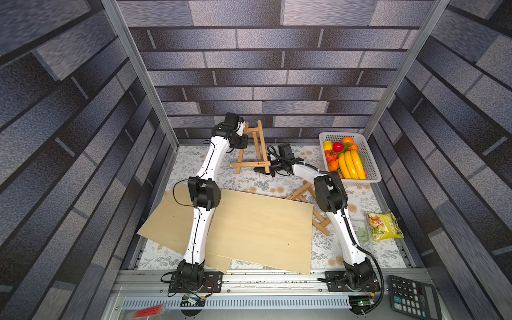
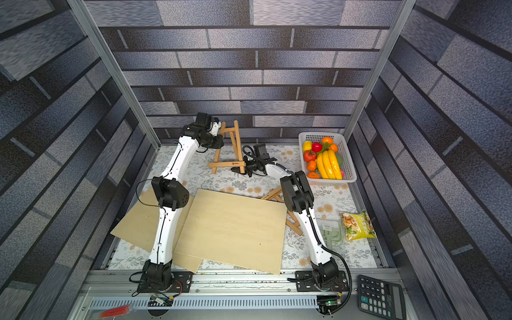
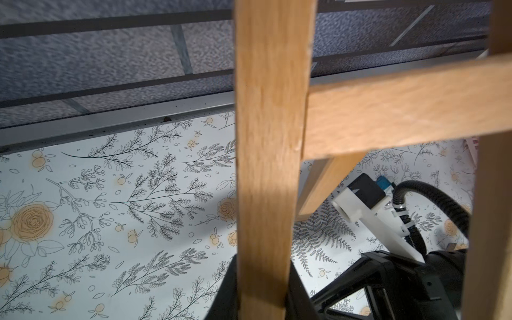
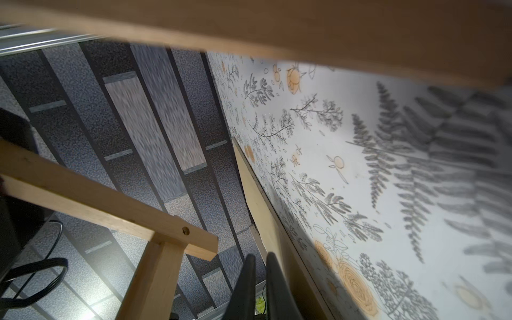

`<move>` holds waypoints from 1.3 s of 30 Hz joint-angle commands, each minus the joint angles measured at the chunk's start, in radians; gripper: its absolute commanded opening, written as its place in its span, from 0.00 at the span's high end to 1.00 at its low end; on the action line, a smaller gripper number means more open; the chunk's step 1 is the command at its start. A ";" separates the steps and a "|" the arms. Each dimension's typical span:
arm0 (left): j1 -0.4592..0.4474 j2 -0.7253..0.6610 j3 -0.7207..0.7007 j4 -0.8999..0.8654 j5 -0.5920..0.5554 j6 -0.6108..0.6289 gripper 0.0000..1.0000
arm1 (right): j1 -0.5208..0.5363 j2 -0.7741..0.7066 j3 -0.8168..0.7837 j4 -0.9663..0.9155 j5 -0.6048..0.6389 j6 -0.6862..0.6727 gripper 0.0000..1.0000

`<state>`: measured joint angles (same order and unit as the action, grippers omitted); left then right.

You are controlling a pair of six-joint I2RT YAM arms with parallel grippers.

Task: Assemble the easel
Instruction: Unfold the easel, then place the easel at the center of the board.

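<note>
The wooden easel (image 1: pixel 256 144) (image 2: pixel 232 144) stands upright at the back of the flowered table, and its ledge bar (image 1: pixel 250 164) runs across the bottom. My left gripper (image 1: pixel 243 135) (image 3: pixel 261 266) is shut on the easel's left leg (image 3: pixel 266 166) near the top. My right gripper (image 1: pixel 261 171) (image 4: pixel 261 257) sits low, behind the easel's right leg, near the right end of the ledge bar. It is shut, with nothing between its fingers. The right wrist view shows an easel crossbar (image 4: pixel 110 202) beside the fingers, apart from them.
A second wooden frame (image 1: pixel 300 192) lies flat, partly under the right arm and the large plywood board (image 1: pixel 260 227). Another board (image 1: pixel 166 219) lies beneath the left arm. A white fruit basket (image 1: pixel 371 166) stands at the back right. A snack bag (image 1: pixel 385 225) and a calculator (image 1: pixel 412 296) lie at the right.
</note>
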<state>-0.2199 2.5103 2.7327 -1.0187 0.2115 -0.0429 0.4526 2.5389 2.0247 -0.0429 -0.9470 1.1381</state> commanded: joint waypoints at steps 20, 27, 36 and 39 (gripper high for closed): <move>-0.110 0.145 0.166 0.046 0.031 0.165 1.00 | -0.122 0.263 0.353 0.127 0.165 -0.066 0.94; -0.184 0.206 0.177 0.004 -0.049 0.187 1.00 | -0.153 0.334 0.465 0.086 0.152 -0.083 0.92; -0.232 0.279 0.209 -0.065 -0.203 0.208 0.87 | -0.181 0.270 0.328 0.096 0.114 -0.168 0.78; -0.231 0.271 0.191 -0.090 -0.229 0.214 0.66 | -0.182 0.272 0.305 0.136 0.097 -0.142 0.76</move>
<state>-0.4458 2.7216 2.9551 -0.9096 0.0441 0.1390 0.2714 2.8380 2.3608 0.0669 -0.8227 1.0073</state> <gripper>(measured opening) 0.309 0.239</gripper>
